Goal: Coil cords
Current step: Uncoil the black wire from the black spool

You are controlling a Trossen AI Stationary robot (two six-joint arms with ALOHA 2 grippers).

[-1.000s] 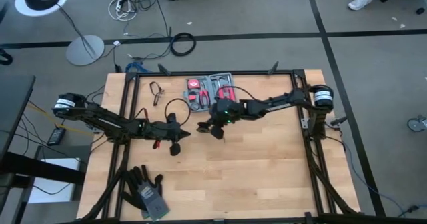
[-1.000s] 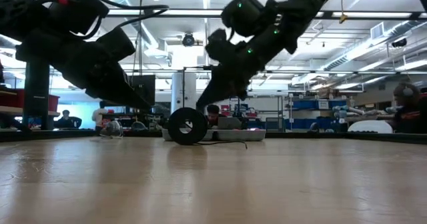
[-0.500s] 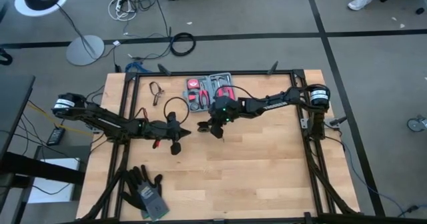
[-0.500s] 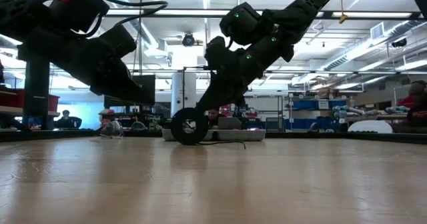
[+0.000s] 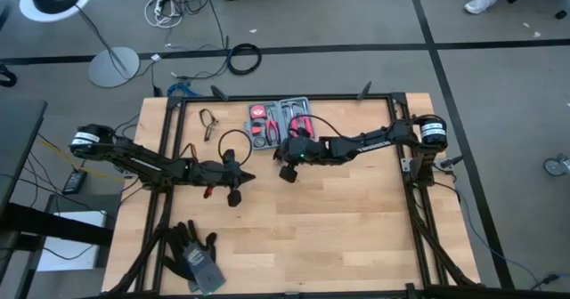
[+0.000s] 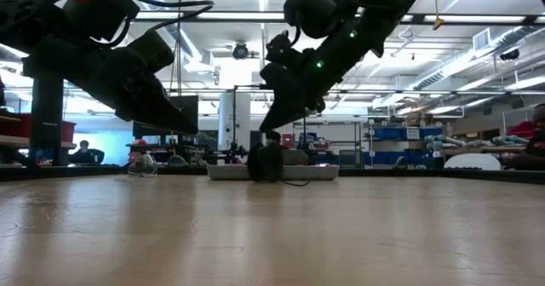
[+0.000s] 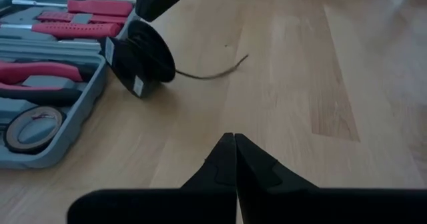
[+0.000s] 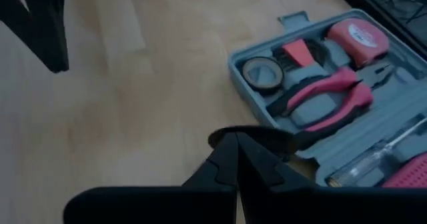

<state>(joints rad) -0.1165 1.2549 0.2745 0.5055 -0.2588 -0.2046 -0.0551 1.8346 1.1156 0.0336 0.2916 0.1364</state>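
The cord's round black disc (image 7: 143,59) stands on its edge on the table, beside the open grey and red tool kit (image 7: 47,71). It shows edge-on in the low view (image 6: 266,162). Its thin black wire (image 7: 213,72) trails along the wood. My right gripper (image 5: 285,167) is shut, slanting down just over the disc's upper rim (image 8: 267,139). My left gripper (image 5: 245,179) is shut and empty, a short way left of the disc, above the table. My right gripper's shut fingertips (image 6: 266,133) stand right at the top of the disc's rim, coming down at a slant from the right. I cannot tell whether they touch it. The disc rests on the table on its edge.
The tool kit (image 5: 280,121) lies at the table's far middle, with tape, pliers and screwdrivers in it. A pair of glasses (image 5: 210,121) lies at the far left. Grey gloves (image 5: 194,254) lie at the near left corner. Bare wood (image 5: 338,219) spreads over the near half.
The disc has turned about on its edge: it faced the low camera and now shows edge-on. It has also shifted a little toward the table's right, closer to the tool kit. My right gripper has risen and moved slightly right with it.
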